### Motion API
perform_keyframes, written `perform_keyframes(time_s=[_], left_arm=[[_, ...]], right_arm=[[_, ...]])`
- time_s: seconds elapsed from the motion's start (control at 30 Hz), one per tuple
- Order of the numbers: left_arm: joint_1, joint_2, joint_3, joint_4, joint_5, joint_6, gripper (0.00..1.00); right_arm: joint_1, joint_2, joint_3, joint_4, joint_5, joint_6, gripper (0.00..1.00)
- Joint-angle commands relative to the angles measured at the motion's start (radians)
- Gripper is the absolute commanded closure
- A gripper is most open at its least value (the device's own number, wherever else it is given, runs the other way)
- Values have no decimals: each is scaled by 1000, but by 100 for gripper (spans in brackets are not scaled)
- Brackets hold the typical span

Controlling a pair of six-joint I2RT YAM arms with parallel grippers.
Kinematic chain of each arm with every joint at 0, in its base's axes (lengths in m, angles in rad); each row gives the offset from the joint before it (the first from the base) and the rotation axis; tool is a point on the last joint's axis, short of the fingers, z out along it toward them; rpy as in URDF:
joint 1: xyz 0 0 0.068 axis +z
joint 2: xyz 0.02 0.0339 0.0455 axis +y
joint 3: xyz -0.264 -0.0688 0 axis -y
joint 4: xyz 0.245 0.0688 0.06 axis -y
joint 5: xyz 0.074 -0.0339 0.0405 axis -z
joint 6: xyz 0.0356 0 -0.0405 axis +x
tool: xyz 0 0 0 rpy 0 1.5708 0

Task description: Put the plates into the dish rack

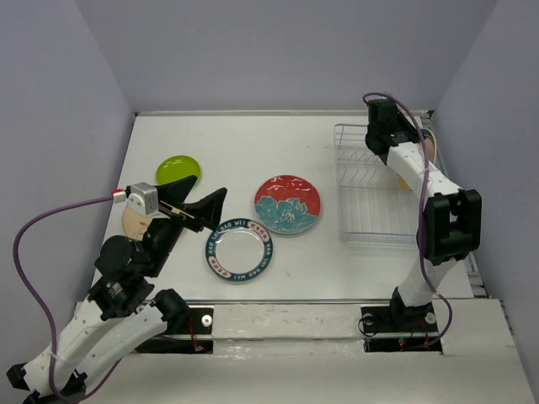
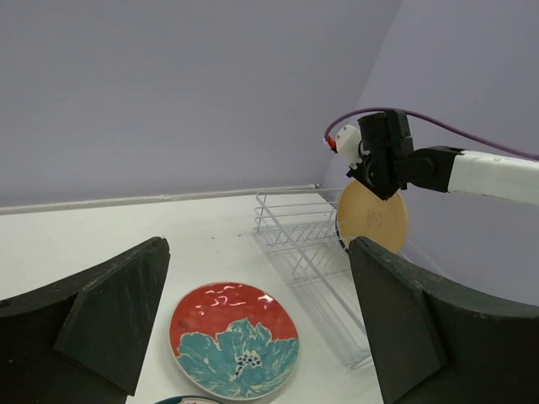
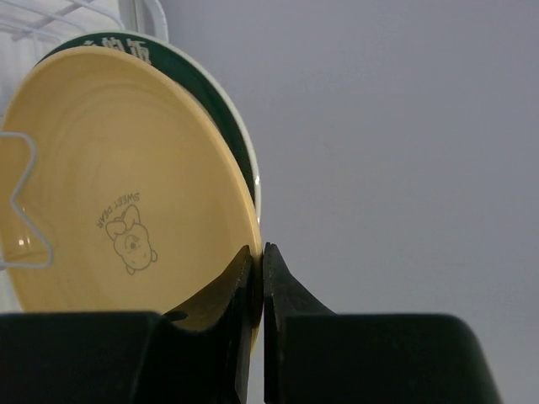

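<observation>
Right gripper (image 3: pixel 259 252) is clamped on the rim of a round tan plate with a small cartoon print (image 3: pixel 118 185), held upright at the 3 o'clock side of the white wire dish rack (image 1: pixel 370 189); a white plate with dark teal rim (image 3: pixel 221 97) is stood just behind it. Left gripper (image 2: pixel 257 286) is held with fingers apart. A red plate with teal flowers (image 1: pixel 287 204) is laid flat at 9 o'clock of the rack

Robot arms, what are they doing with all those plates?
The right gripper is pinching a round tan plate by its rim at the white wire dish rack, beside a dark-rimmed white plate standing there. The left gripper is open above the table. A red flowered plate, a teal-rimmed white plate, a small lime green plate and a second tan plate lie on the table.
</observation>
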Motion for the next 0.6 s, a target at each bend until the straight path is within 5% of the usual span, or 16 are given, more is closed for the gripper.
perform_keyframes(time_s=[0.0, 0.13, 0.23, 0.27, 0.37, 0.57], left_arm=[[-4, -3, 11, 60, -13, 10, 1], [-4, 2, 11, 58, -13, 10, 1], [-4, 9, 11, 57, -13, 9, 1], [-4, 14, 11, 57, -16, 10, 1], [-4, 29, 13, 52, -33, 7, 1], [-3, 84, 24, 27, -151, -42, 1]], right_arm=[[23, -35, -24, 43, -27, -58, 93], [23, -1, -18, 41, -18, -9, 90], [23, 13, 10, 21, -23, 62, 66], [23, 15, 19, 7, -27, 104, 48], [23, 10, 57, -35, -53, 187, 28], [45, -50, 192, -241, -209, 478, 25]])
